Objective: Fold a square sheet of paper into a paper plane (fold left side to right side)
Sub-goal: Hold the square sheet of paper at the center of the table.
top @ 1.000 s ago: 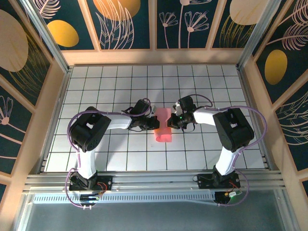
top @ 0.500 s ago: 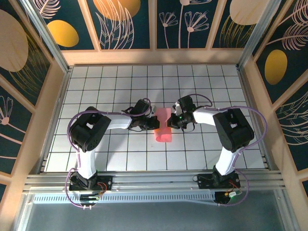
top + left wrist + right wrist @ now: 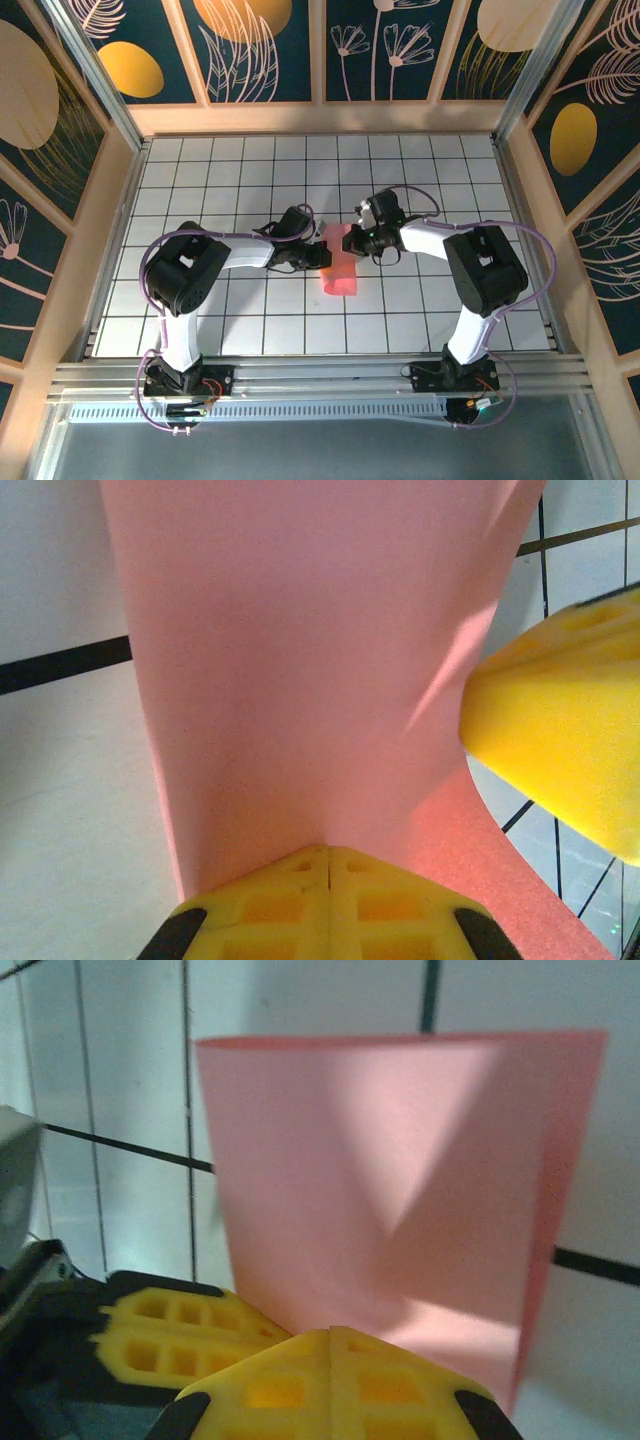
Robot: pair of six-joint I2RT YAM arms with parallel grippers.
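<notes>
One square sheet of paper (image 3: 340, 272), salmon pink, sits near the middle of the white grid-tiled table (image 3: 200, 170). It bows up off the tiles and is doubled over, so from above it reads as a narrow strip running front to back. In the right wrist view two layers show: a front flap, and the edge of a second layer just past it on the right. Two grippers meet at the sheet, toward its far end. The left gripper (image 3: 328, 852) has its yellow fingers pressed flush together, pinching the paper from the left. The right gripper (image 3: 332, 1332), also closed tight, is empty and moving clear of the paper, just beside the left one. Two arms reach in from the near edge.
</notes>
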